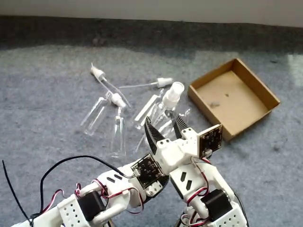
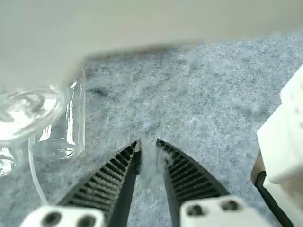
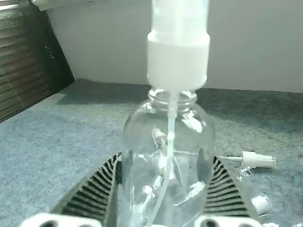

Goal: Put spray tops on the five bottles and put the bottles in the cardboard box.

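Grey carpet (image 1: 47,75) covered the table, and an open cardboard box (image 1: 232,97) sat flat on it. A spray top (image 1: 163,82) lay near the box. Farther from the box lay a second spray top (image 1: 98,72), a third spray top (image 1: 117,100) and several clear bottles, the bottles on their sides.

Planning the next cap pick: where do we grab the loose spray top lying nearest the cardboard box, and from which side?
Grip the spray top by its white head, coming straight down from above. It lies flat on the carpet, and its thin dip tube, running away from the cardboard box, looks too slim to hold.
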{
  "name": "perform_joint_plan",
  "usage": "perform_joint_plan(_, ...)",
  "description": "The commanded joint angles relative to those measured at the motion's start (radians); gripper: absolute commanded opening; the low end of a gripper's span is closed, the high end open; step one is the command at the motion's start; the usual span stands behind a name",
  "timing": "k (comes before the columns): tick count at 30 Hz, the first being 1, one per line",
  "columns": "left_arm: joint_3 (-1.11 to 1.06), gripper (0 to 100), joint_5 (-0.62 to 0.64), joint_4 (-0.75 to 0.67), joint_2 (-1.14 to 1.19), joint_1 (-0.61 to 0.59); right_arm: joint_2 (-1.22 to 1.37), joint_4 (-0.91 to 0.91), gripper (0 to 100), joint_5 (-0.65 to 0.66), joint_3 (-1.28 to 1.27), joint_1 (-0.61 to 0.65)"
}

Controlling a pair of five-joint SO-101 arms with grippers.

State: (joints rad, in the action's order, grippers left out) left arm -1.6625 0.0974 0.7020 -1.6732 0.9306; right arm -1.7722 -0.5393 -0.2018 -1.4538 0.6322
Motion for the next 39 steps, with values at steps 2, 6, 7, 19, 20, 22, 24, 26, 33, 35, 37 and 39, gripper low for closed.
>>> perform_joint_plan(2,0.068,1,0.008,-0.020,-0.015,0.024,-0.010,-0.002,12.8,-0.002,0.033,0.013)
perform_joint_plan(6,0.068,1,0.003,-0.098,-0.015,0.016,-0.010,-0.002,12.8,-0.002,0.022,0.013)
perform_joint_plan(7,0.062,1,0.003,-0.112,-0.015,0.016,-0.010,-0.002,12.8,-0.002,0.019,0.008)
perform_joint_plan(19,0.068,1,0.000,-0.124,-0.015,0.012,-0.010,-0.002,12.8,-0.002,0.010,-0.027)
perform_joint_plan(20,0.076,1,0.000,-0.124,-0.016,-0.007,-0.010,-0.002,12.8,-0.002,0.008,-0.042)
perform_joint_plan(22,0.084,1,0.000,-0.124,-0.036,-0.042,-0.010,-0.002,12.8,-0.002,0.008,-0.058)
perform_joint_plan(24,0.068,1,0.000,-0.124,-0.079,-0.058,-0.010,-0.002,12.8,-0.002,0.008,-0.058)
perform_joint_plan(26,0.044,1,0.000,-0.124,-0.139,-0.059,-0.010,-0.002,12.8,-0.002,0.008,-0.058)
perform_joint_plan(33,0.042,1,0.000,-0.126,-0.150,-0.062,-0.010,-0.004,12.8,-0.002,0.007,-0.058)
perform_joint_plan(35,0.039,1,0.000,-0.130,-0.150,-0.064,-0.010,-0.005,12.8,-0.002,0.007,-0.058)
perform_joint_plan(37,0.031,1,0.000,-0.158,-0.150,-0.096,-0.010,-0.005,12.8,-0.002,0.007,-0.061)
perform_joint_plan(39,0.031,1,0.002,-0.180,-0.150,-0.171,-0.010,-0.005,12.8,-0.002,0.007,-0.061)
